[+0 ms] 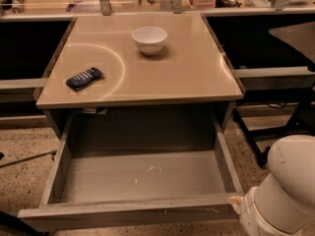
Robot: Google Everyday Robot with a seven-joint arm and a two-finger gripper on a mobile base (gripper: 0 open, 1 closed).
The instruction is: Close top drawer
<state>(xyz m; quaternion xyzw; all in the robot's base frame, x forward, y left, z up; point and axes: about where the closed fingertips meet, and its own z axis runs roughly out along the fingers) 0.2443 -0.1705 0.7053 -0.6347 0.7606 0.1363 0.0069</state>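
Observation:
The top drawer (pixel 98 181) is pulled wide open under the tan tabletop. It is grey wood-grain and empty, with pale specks on its floor. Its tall plain front (pixel 123 214) faces me at the bottom of the camera view, with small pale chips near the right end. My gripper is not in view. Only the white rounded arm housing (pixel 285 186) shows at the bottom right, just beside the drawer's front right corner.
On the tan tabletop (pixel 187 77) stand a white bowl (pixel 149 39) at the back and a dark blue packet (pixel 84 78) at the left. Dark desks flank the cabinet. A black chair base (pixel 256 141) stands to the right on the speckled floor.

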